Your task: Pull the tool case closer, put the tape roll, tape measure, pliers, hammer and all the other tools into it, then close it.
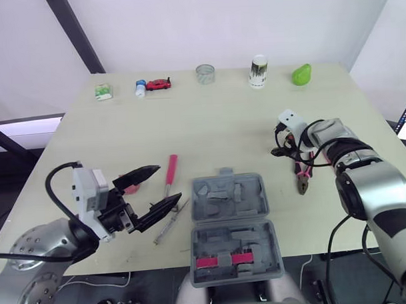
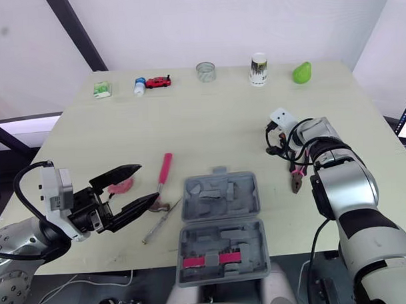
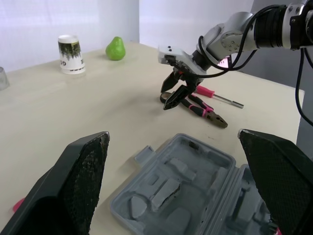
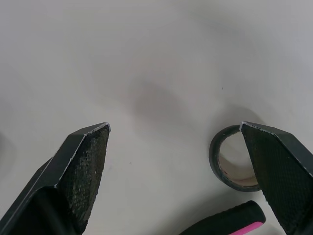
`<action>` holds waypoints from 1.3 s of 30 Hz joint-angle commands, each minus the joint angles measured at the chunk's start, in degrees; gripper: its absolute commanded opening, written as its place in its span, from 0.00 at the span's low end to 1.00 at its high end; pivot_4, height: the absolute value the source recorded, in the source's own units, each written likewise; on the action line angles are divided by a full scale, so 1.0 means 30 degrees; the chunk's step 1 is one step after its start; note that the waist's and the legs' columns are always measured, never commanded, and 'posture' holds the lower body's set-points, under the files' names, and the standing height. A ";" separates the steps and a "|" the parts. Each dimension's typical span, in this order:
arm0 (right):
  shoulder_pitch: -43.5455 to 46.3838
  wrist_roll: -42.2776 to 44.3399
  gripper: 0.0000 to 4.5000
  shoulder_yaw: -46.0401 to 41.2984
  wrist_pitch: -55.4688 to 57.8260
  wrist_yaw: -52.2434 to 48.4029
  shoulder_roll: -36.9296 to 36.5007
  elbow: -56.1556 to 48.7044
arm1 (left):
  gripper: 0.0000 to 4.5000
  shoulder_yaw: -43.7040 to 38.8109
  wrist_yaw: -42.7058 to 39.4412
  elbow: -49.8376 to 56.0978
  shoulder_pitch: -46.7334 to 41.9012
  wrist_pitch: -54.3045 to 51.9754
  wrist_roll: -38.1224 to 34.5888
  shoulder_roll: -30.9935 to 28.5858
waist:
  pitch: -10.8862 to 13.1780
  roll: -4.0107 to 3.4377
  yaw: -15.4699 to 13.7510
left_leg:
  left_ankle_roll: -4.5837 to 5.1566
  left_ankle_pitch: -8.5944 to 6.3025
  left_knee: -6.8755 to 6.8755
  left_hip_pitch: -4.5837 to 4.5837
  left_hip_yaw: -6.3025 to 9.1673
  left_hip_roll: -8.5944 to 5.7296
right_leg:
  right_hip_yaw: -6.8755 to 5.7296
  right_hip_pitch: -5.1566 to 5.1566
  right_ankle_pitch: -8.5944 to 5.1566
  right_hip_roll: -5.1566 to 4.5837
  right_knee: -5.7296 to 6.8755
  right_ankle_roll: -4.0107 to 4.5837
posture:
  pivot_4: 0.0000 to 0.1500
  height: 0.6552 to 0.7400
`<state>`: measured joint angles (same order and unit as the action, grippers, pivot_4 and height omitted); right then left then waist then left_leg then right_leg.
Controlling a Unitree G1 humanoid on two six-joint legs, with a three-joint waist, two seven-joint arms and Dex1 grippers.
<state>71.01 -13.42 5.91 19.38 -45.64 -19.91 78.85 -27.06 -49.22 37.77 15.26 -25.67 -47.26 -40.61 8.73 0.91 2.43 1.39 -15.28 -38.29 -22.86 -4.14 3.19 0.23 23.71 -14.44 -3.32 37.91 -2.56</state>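
The grey tool case (image 1: 229, 224) lies open at the near edge, with a pink-striped piece in its near half. My left gripper (image 1: 167, 183) hovers open and empty just left of the case, over a pink round object (image 1: 129, 188). A red-handled tool (image 1: 171, 172) and a thin metal tool (image 1: 167, 226) lie beside it. My right gripper (image 1: 283, 146) is open, low over the table at the right. It hangs above the black tape roll (image 4: 234, 161) and next to the pink-and-black pliers (image 1: 302, 174). A pink screwdriver (image 3: 217, 96) lies just beyond the pliers.
Along the far edge stand a green box (image 1: 103, 92), a small bottle (image 1: 141, 87), a red toy car (image 1: 158, 84), a clear cup (image 1: 205, 73), a white can (image 1: 258, 71) and a green pear (image 1: 302, 74). Bare tabletop (image 1: 215, 128) stretches between them and the case.
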 commanded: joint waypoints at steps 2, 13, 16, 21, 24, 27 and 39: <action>0.0017 0.0890 1.00 -0.1358 0.0641 0.1658 0.0144 -0.0194 | 1.00 -0.0638 0.0083 0.0464 -0.0430 0.0003 -0.0709 -0.0445 | 0.0000 0.0000 0.0008 | 0.0000 0.0000 0.0000 0.0000 0.0002 0.0000 | -0.0002 0.0000 0.0000 0.0000 0.0001 0.0000 | 1.00 1.00; -0.0373 0.1131 1.00 -0.2286 0.1603 0.2314 0.0108 -0.0219 | 1.00 -0.0574 -0.0192 0.0003 -0.0872 -0.0358 -0.1441 -0.0974 | 0.0000 0.0000 0.0006 | 0.0008 -0.0005 0.0002 -0.0002 0.0001 -0.0001 | -0.0003 0.0000 0.0000 0.0001 -0.0004 0.0000 | 1.00 1.00; -0.0577 0.1235 1.00 -0.2476 0.1698 0.2385 0.0148 -0.0236 | 1.00 -0.0360 -0.0239 -0.0172 -0.1145 -0.0358 -0.1336 -0.1019 | 0.0001 0.0000 0.0002 | 0.0008 -0.0005 0.0003 -0.0003 -0.0002 -0.0002 | -0.0002 0.0000 0.0000 0.0001 -0.0006 -0.0001 | 1.00 1.00; -0.0963 0.1818 0.94 -0.3289 0.1409 0.3343 0.0299 -0.0273 | 1.00 -0.0344 -0.0197 -0.0129 -0.1277 -0.0481 -0.1294 -0.1078 | 0.0000 0.0000 0.0020 | 0.0005 -0.0003 0.0006 -0.0002 -0.0001 -0.0001 | -0.0001 0.0000 0.0000 0.0005 -0.0007 -0.0001 | 1.00 1.00; -0.1150 0.1952 0.70 -0.3539 0.1146 0.3696 0.0358 -0.0276 | 1.00 -0.0412 -0.0111 -0.0030 -0.1235 -0.0545 -0.1277 -0.1114 | 0.0000 0.0000 0.0010 | 0.0005 -0.0003 0.0007 -0.0003 0.0001 -0.0001 | -0.0001 0.0000 0.0000 0.0005 -0.0007 -0.0001 | 1.00 1.00; -0.1223 0.1950 0.37 -0.3529 0.1007 0.3750 0.0393 -0.0266 | 1.00 -0.0515 0.0040 0.0088 -0.1223 -0.0607 -0.1330 -0.1112 | 0.0000 0.0000 0.0013 | 0.0006 -0.0004 0.0006 -0.0003 -0.0001 -0.0001 | 0.0000 0.0000 0.0000 0.0005 -0.0006 -0.0002 | 1.00 1.00; -0.0743 -0.2403 0.01 0.1631 -0.2762 -0.2225 -0.0949 -0.0516 | 1.00 0.0062 0.0128 0.0211 -0.1305 -0.0521 -0.1151 -0.0990 | 0.0007 -0.0010 -0.0007 | 0.0059 -0.0034 0.0006 -0.0001 -0.0003 -0.0003 | 0.0001 -0.0001 0.0000 0.0005 -0.0011 -0.0002 | 1.00 1.00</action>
<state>67.31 -16.31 6.19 15.59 -44.97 -20.76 78.79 -26.63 -48.50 37.03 11.49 -27.91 -50.71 -43.20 8.75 0.88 2.41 1.57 -15.38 -38.28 -22.87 -4.15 3.18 0.23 23.71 -14.44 -3.31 37.88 -2.57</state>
